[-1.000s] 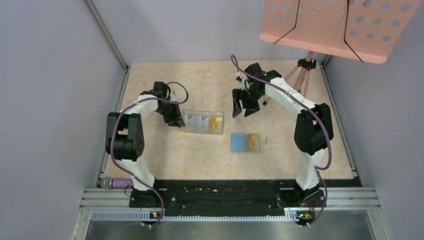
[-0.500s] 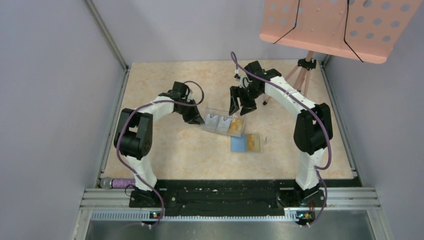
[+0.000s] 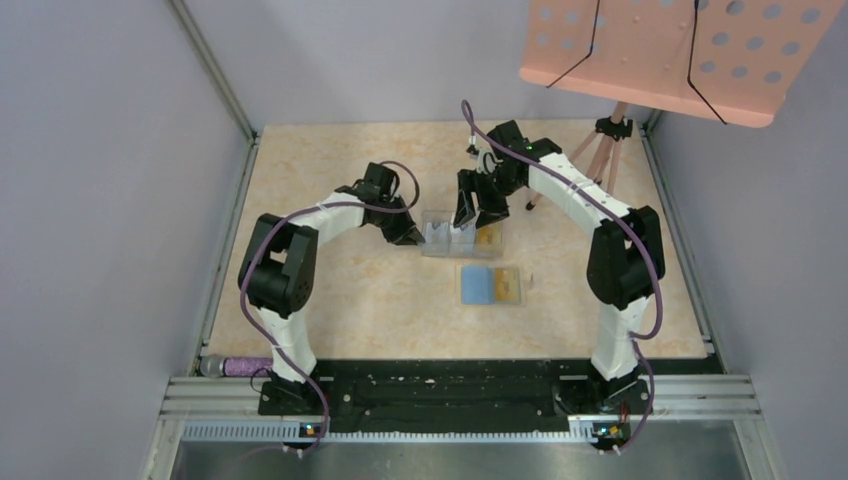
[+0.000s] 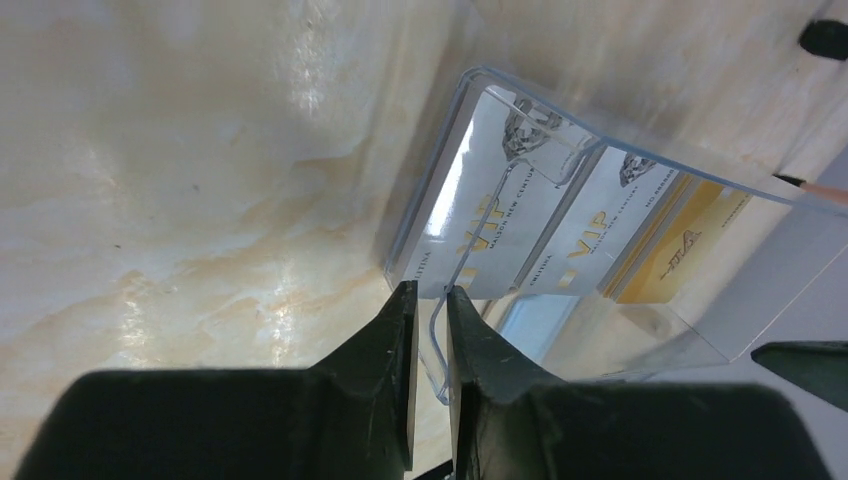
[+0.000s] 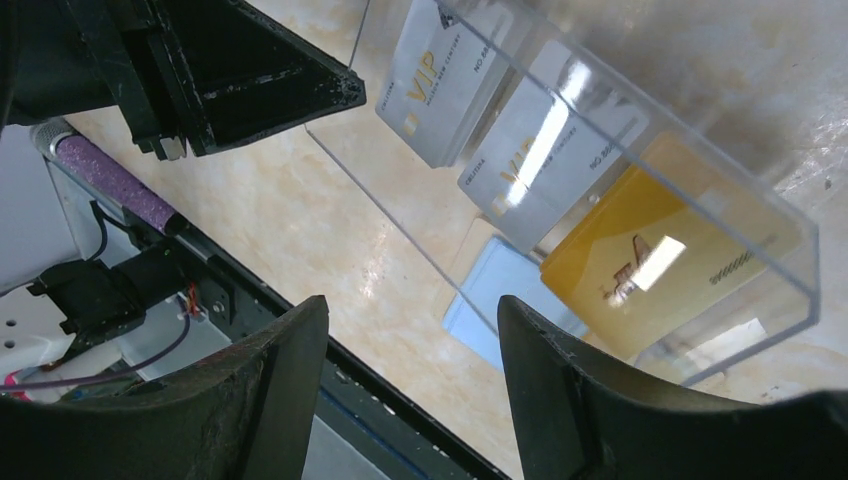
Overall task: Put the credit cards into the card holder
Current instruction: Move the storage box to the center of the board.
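- The left gripper (image 4: 428, 300) is seen closed on an end wall of a clear rectangular plastic box (image 4: 740, 300), with the thin wall pinched between its two black fingers.
- The box is located near the middle of the beige marbled table (image 3: 330, 160). Whether it rests flat on the surface or is tipped up cannot be told.
- Inside the box, two silvery-grey rectangular cards (image 4: 480, 215) marked VIP are laid side by side. A yellow-orange rectangular card (image 4: 680, 255) is placed next to them, at the end away from the left gripper.
- The right gripper (image 5: 412, 305) is held just above the far side of the box, with its jaws spread apart and nothing between them.
- The flat squarish card holder (image 3: 478, 285) is laid open on the table just beside the box, on the side toward the arm bases, with its blue-grey lining turned up.
- A second yellow-orange card (image 3: 510, 286) is seen lying on the right half of the open card holder.
- A pink perforated panel (image 3: 680, 50) on a tripod is positioned over the far right corner of the table.
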Controlling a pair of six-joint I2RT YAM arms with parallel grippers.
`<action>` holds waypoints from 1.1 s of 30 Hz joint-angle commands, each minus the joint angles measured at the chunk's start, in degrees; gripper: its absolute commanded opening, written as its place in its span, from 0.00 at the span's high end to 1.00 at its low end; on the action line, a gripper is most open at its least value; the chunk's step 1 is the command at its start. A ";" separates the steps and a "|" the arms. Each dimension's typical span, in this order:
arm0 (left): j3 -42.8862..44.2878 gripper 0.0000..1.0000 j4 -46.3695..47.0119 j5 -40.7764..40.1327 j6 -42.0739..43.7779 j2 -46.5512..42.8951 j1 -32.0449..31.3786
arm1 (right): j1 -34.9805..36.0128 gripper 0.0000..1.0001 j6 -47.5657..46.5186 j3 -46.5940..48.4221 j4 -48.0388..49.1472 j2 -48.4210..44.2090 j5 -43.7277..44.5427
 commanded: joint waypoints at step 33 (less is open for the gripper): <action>4.61 0.59 1.07 3.72 4.36 0.17 -3.28 | -0.20 0.54 0.23 4.39 5.38 14.24 1.31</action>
